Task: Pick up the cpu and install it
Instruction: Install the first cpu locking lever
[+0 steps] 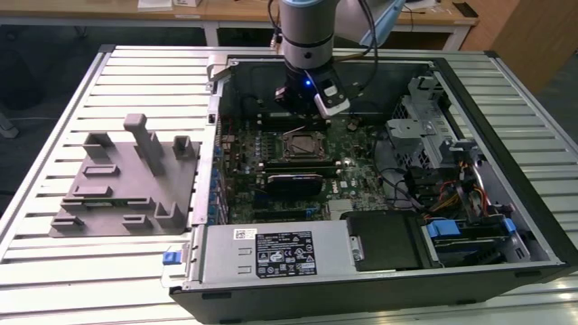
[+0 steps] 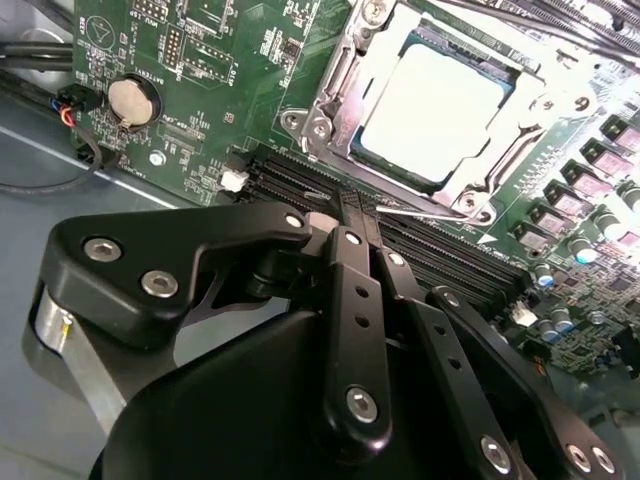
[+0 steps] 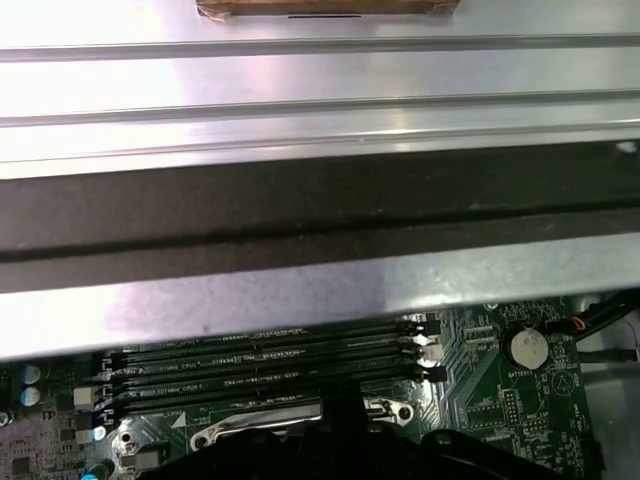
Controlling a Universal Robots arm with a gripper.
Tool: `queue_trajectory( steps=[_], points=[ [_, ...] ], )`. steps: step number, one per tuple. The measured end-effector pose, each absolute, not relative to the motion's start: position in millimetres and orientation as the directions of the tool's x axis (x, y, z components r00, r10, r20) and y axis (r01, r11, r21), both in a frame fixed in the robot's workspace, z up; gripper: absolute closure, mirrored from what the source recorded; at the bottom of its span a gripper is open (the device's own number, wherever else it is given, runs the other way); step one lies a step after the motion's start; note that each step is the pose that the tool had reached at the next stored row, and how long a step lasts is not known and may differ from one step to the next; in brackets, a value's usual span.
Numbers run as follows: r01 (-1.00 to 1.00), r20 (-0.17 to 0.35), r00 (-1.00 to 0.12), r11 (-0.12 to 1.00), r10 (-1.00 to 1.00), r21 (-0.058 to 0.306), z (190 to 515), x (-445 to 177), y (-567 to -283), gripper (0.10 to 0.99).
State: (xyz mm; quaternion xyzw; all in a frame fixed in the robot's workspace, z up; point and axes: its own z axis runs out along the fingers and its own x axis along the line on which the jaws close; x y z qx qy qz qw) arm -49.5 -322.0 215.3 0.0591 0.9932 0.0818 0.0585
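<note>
Nearest me in the exterior view, the open computer case [image 1: 271, 254] lies on the slatted tabletop [image 1: 108, 271], with a grey fixture block [image 1: 126, 183] beside it. Inside the case, the cpu [image 2: 435, 110] sits in the motherboard's socket frame [image 2: 335, 95]. The claw [image 2: 362, 215] hangs just beyond it over the memory slots [image 3: 260, 365], fingers pinched together and holding nothing.
</note>
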Motion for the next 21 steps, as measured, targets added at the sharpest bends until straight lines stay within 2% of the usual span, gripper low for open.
queue_trajectory(
  steps=[21],
  points=[
    [0.227,-0.113,-0.962,0.959,0.248,0.17,208.3,-58.2,-314.3,0.98]
  ],
)
